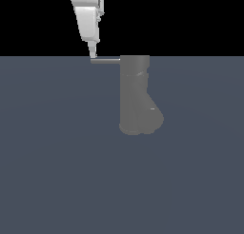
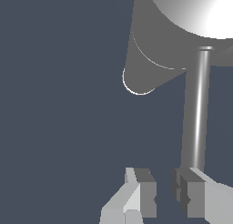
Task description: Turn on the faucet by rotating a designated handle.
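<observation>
Claw [image 1: 93, 57] at the free tip of the handle [image 1: 106, 61], fingers parted, gripping nothing; handle juts from the faucet [image 1: 138, 95] top; best push sideways at the tip, staying level.

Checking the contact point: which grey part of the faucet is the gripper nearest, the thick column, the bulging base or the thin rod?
The thin rod, the handle. The gripper sits at its free tip, far from the faucet column and base.

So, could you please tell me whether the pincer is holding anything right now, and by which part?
Nothing is held. The pincer is open at the free end of the handle; one finger meets the rod's tip, with nothing between the two.
</observation>
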Tool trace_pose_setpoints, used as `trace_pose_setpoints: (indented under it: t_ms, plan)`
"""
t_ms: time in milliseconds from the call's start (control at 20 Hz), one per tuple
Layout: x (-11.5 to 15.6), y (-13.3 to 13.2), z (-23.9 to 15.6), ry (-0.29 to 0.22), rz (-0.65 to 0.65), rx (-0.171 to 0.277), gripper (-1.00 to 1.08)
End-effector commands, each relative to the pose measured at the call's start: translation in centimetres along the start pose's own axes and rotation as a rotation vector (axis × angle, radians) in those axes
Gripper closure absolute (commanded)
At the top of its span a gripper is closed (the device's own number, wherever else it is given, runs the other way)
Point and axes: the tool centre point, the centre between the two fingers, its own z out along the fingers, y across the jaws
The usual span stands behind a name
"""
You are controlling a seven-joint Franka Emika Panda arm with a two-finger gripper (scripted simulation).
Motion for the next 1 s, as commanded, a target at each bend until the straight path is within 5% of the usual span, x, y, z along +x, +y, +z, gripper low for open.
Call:
trace_pose_setpoints:
  t_ms: [0, 550, 950]
  plan:
    - [1.2, -0.3, 1.7, -0.001, 0.040, -0.021, 1.08]
    - [1.6, -0.8, 2.0, -0.004, 0.064, -0.021, 1.08]
    - [1.6, 1.3, 2.0, -0.004, 0.064, -0.021, 1.08]
